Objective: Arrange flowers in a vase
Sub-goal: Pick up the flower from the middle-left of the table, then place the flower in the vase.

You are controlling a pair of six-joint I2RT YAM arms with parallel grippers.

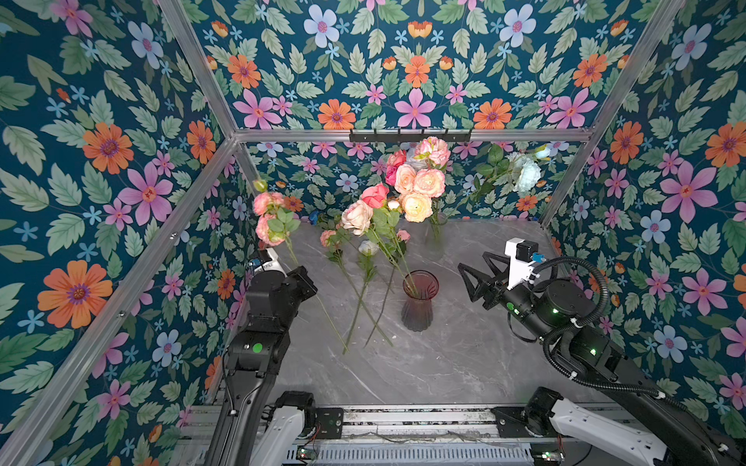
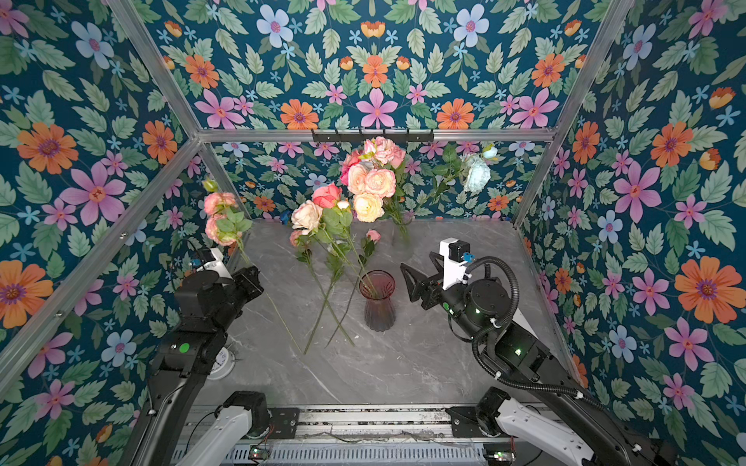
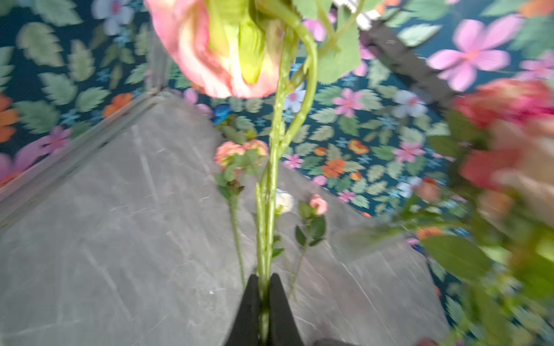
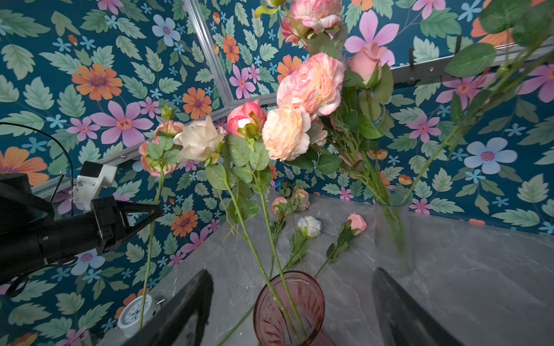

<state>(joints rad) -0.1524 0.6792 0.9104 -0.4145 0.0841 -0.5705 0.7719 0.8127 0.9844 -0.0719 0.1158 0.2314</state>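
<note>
My left gripper (image 3: 263,283) is shut on the green stem of a pink rose (image 1: 268,204), holding it tilted above the table at the left; its stem end (image 1: 341,343) reaches down toward the marble. The red glass vase (image 1: 420,300) stands mid-table with two stems in it, a cream rose (image 1: 357,216) and a coral rose (image 1: 374,195). My right gripper (image 1: 472,263) hangs open just right of the vase, and the right wrist view shows its fingers (image 4: 192,299) wide apart with the vase (image 4: 289,305) between and beyond them. Three flowers (image 1: 368,248) lie on the table to the left of the vase.
A clear glass vase (image 1: 438,226) with a bunch of peach and pink blooms (image 1: 420,181) and a white one (image 1: 527,175) stands at the back wall. A small white clock (image 2: 221,363) lies by the left arm. Patterned walls close in three sides.
</note>
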